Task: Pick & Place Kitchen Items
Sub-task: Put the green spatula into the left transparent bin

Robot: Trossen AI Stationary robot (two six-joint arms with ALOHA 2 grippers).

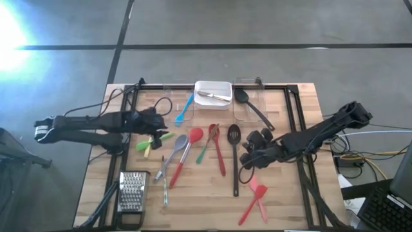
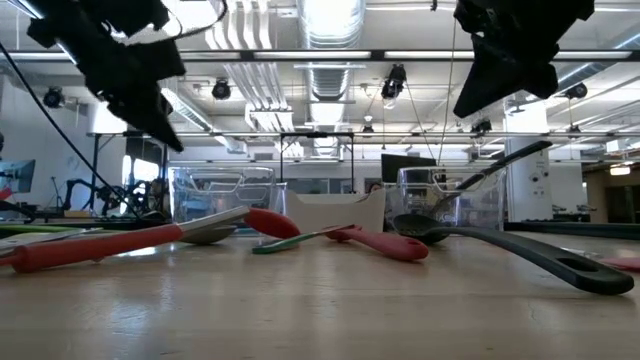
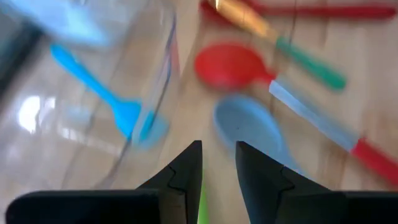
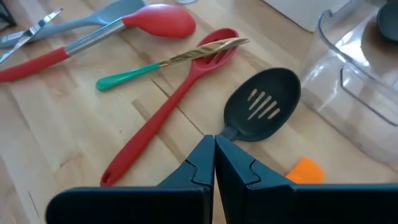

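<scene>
Jaws a slit apart and empty, the left gripper (image 3: 217, 163) hangs by a clear bin (image 1: 168, 103) holding a blue spatula (image 1: 184, 108); the right gripper's (image 4: 214, 155) jaws press together above a black slotted spoon (image 4: 261, 104). Glossy red spoons (image 1: 194, 136), a green-handled utensil (image 4: 130, 76) and grey ones crowd the wooden table's (image 1: 283, 193) centre, its front corner barer.

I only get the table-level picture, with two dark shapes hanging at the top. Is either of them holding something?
Observer: The right gripper holds nothing. Its fingers are pressed together, just above the black slotted spoon.
Operator: And the other one?
Observer: The left gripper has its fingers narrowly apart, and I can make out no grip on anything.
Operator: What is near it?
Observer: A clear container with a blue spatula lying in it.
</scene>
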